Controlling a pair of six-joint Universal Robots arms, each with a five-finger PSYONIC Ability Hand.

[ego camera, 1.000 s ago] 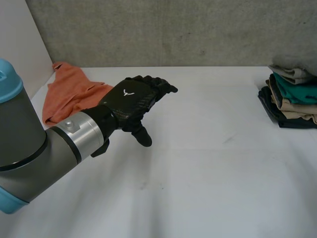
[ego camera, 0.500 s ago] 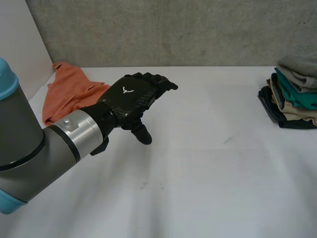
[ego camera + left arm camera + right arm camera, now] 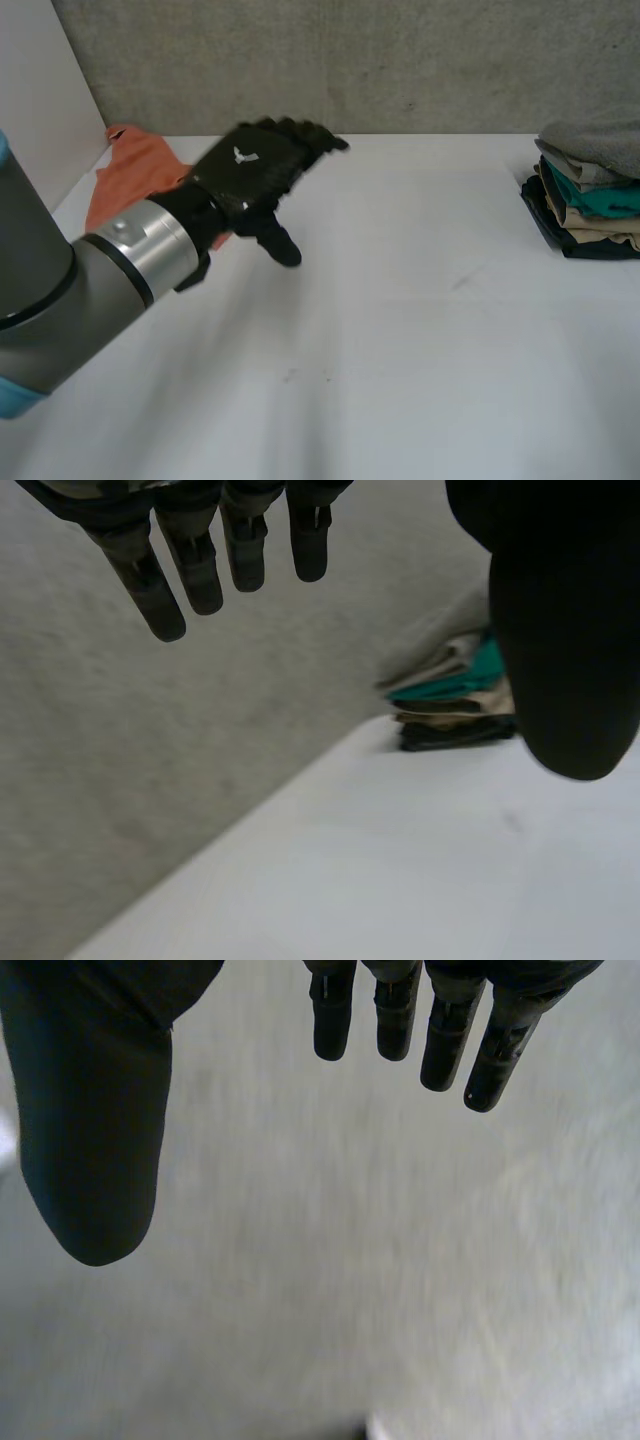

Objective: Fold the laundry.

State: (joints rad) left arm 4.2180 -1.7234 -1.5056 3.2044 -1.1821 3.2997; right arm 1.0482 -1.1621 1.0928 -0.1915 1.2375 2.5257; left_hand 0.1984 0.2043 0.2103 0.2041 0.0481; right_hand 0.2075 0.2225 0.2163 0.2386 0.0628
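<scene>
A: So, left hand (image 3: 255,185) hovers, fingers straight, holding nothing. Right hand (image 3: 90,1110) spread, empty too.
B: Best bet: pinch one edge of the orange garment (image 3: 125,175), drag it onto bare counter (image 3: 420,330) toward the folded stack (image 3: 590,205), flatten first.
A: How's it look?
B: Crumpled heap, well apart from the stack; left hand sits between, near the garment.

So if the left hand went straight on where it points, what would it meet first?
Probably the grey wall, though depth is unclear; the folded stack sits aside of where the left hand points.
</scene>
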